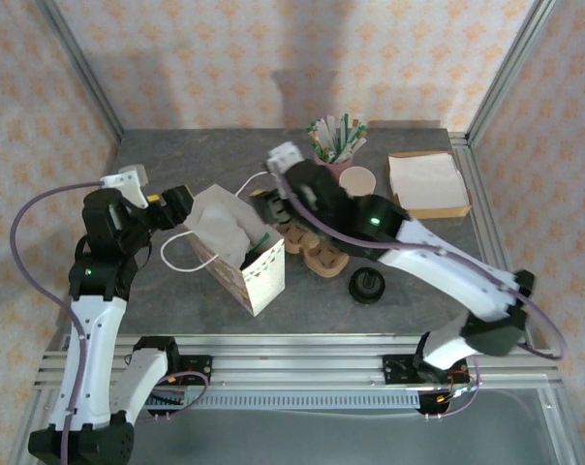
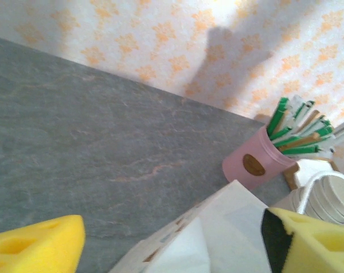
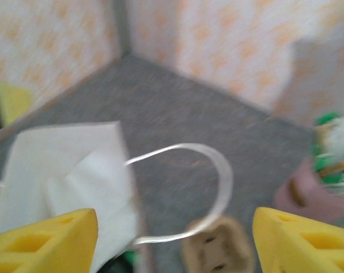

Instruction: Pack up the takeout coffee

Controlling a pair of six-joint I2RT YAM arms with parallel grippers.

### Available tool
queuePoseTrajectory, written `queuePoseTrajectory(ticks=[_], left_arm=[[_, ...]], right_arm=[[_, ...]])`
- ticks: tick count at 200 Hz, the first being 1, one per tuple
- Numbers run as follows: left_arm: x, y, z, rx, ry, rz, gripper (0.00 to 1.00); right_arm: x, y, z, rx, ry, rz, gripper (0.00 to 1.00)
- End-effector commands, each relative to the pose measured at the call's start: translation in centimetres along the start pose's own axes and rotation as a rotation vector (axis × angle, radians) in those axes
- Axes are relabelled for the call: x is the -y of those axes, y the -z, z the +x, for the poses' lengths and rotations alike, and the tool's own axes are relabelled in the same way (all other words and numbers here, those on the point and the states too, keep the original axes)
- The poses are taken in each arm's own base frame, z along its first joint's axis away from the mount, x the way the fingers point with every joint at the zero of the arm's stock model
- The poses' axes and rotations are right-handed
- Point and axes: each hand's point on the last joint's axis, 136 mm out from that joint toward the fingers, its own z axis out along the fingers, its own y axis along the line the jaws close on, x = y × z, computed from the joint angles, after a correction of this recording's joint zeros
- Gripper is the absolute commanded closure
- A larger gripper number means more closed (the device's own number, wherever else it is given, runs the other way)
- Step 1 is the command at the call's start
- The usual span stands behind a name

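A white paper bag (image 1: 257, 274) stands left of centre, with crumpled white paper (image 1: 218, 221) sticking out of its top. A dark shape with a green bit (image 1: 258, 241) shows in the bag's mouth; I cannot make out the takeout coffee itself. My left gripper (image 1: 180, 205) is open at the bag's left top, and the bag's upper edge (image 2: 217, 227) lies loose between its yellow fingers (image 2: 41, 242). My right gripper (image 1: 265, 206) is open above the bag's right side. The bag's white handle loop (image 3: 220, 170) lies free between its fingers (image 3: 52, 239).
A brown cardboard cup carrier (image 1: 319, 250) lies right of the bag, with a lone black lid (image 1: 366, 286) in front of it. Behind stand a pink cup of green-tipped sticks (image 1: 337, 145), stacked paper cups (image 1: 356, 180) and a tray of napkins (image 1: 426, 184).
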Motion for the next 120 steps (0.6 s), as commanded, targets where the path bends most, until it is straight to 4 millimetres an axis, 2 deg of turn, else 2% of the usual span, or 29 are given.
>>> queuePoseTrajectory(ticks=[1, 9, 12, 26, 46, 62, 83, 120], left_arm=[[-2.1, 1.3, -2.8, 0.185, 0.020, -0.116, 0.11], [-2.9, 1.6, -3.0, 0.230, 0.034, -0.151, 0.08], [-3.2, 1.6, -3.0, 0.243, 0.035, -0.161, 0.07], [-4.4, 2.1, -3.2, 0.299, 0.025, -0.222, 0.04], [-7.1, 3.3, -3.4, 0.358, 0.006, -0.377, 0.02], [-9.3, 4.2, -3.4, 0.400, 0.016, -0.505, 0.01], [-12.1, 4.5, -3.0, 0.476, 0.067, -0.631, 0.00], [-15.9, 2.2, -1.2, 0.414, 0.213, -0.764, 0.00]], right_arm=[[8.5, 4.3, -2.9, 0.233, -0.051, 0.305, 0.24], [10.9, 4.7, -1.9, 0.248, -0.067, 0.383, 0.23], [12.3, 5.7, -1.8, 0.267, -0.090, 0.414, 0.23], [17.3, 7.2, 0.4, 0.275, -0.180, 0.525, 0.23], [22.7, 8.9, 3.9, 0.292, -0.310, 0.622, 0.23], [25.6, 9.6, 6.6, 0.282, -0.381, 0.679, 0.22], [28.7, 9.1, 10.4, 0.220, -0.411, 0.788, 0.21], [33.2, 7.5, 17.6, 0.163, -0.538, 0.902, 0.17]])
